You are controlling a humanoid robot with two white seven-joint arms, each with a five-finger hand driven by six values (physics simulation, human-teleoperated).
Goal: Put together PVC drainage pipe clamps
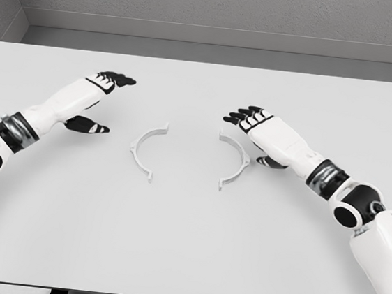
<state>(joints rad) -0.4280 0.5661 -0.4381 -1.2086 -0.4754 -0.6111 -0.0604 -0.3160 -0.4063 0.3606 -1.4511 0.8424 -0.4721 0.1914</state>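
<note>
Two white half-ring clamp pieces lie flat on the white table (186, 244), facing each other with a gap between. The left clamp half (141, 150) curves open to the right; the right clamp half (238, 158) curves open to the left. My left hand (107, 92) hovers left of and above the left half, fingers spread, thumb low, holding nothing. My right hand (249, 121) hangs just over the upper end of the right half, fingers extended and relaxed, with nothing in it.
A grey wall (210, 8) runs behind the table's far edge. The table's front edge crosses the bottom of the picture.
</note>
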